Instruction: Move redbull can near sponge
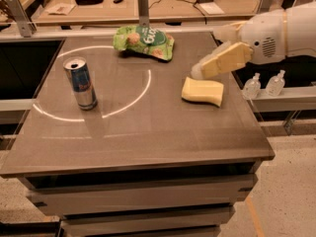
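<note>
The redbull can [80, 83] stands upright on the left part of the dark table [148, 132], silver and blue with an open silver top. The pale yellow sponge [202, 91] lies flat on the right part of the table, far from the can. My gripper [200, 71] reaches in from the right on the white arm [276, 33]. It hangs above the table just behind and above the sponge's left end, holding nothing that I can see. It is well to the right of the can.
A green snack bag [144, 41] lies at the back middle of the table. Two small clear bottles [252, 87] stand on a ledge to the right of the table. A cluttered bench [148, 4] runs behind it. A metal post [143, 6] stands at the back edge.
</note>
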Action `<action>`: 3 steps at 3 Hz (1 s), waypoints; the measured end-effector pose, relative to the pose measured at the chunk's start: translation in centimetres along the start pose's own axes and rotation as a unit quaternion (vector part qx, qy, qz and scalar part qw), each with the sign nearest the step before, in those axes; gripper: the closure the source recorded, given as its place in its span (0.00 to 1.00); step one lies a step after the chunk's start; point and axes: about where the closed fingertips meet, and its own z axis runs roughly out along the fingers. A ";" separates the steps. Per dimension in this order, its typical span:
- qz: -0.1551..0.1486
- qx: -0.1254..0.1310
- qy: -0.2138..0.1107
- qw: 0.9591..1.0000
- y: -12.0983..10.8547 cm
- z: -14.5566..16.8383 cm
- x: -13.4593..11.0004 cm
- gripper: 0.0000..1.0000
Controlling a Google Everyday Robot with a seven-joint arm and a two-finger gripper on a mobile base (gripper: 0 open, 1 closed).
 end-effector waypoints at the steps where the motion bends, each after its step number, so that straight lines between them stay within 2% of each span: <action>1: 0.013 -0.033 -0.042 0.998 0.9 3.3 -1.6 0.00; 2: -0.003 -0.063 -0.060 0.996 0.6 6.2 -3.3 0.00; 3: -0.039 -0.084 -0.058 0.994 0.7 9.1 -4.9 0.00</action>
